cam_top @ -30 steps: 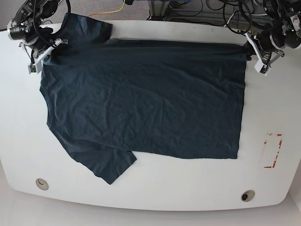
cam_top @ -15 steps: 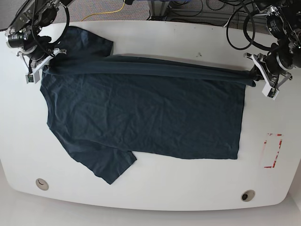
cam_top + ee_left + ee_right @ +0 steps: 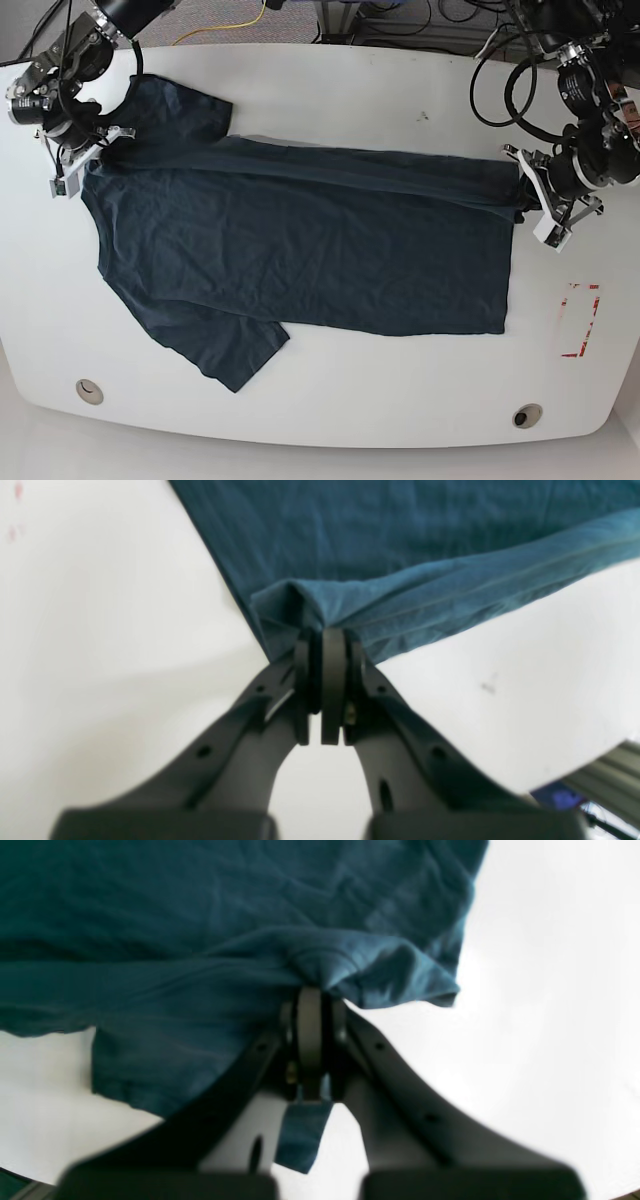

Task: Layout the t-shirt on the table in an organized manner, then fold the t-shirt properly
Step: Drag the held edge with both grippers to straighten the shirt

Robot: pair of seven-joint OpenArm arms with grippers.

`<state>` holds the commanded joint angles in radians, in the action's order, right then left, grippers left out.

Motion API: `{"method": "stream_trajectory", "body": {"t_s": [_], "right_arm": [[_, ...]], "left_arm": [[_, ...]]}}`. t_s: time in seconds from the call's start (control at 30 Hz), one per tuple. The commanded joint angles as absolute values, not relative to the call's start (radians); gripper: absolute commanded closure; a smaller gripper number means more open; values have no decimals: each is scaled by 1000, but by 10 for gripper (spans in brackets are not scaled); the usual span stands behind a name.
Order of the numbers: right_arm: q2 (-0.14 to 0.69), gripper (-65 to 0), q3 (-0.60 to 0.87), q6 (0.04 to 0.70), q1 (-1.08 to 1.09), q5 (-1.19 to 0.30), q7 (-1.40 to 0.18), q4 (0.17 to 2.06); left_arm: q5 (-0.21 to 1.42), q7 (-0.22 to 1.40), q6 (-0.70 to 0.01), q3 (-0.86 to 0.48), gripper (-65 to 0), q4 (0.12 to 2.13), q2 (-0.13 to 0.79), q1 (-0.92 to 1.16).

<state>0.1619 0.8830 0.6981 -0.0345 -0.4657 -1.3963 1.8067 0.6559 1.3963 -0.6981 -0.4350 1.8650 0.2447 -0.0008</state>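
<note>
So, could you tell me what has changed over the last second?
Both grippers, the left and the right, have carried the t-shirt's far edge toward the near side, folding a band over the body. Both remain shut on the cloth. The near sleeve, near hem and red tape mark stayed put.

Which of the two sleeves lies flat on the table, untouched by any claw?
The sleeve at the table's near edge; the other sleeve lies beside the right claw.

Black arms (image 3: pixel 70 60) trailing black cables (image 3: pixel 510 95), dark grey jaws (screw holes visible).
</note>
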Motion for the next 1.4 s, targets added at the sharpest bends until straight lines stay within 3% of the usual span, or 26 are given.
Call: {"method": "stream_trajectory", "body": {"t_s": [0.4,1.03,1.33,1.4], "right_arm": [[229,-2,883,698,73,-466,-1396,1679],[266,-6,829,698,180,-464,-1365,1569],[272,-8,829,698,206,-464,-1357,1561],[285,-33,829,698,208,-464,-1357,1561]], "left_arm": [[656,1396,-698,-433,0,1796,248,-21],[653,1396,-698,-412,0,1794,248,-21],[545,1396,-698,-392,0,1794,246,-22],[539,1394,-698,-364,0,1794,249,-24]]}}
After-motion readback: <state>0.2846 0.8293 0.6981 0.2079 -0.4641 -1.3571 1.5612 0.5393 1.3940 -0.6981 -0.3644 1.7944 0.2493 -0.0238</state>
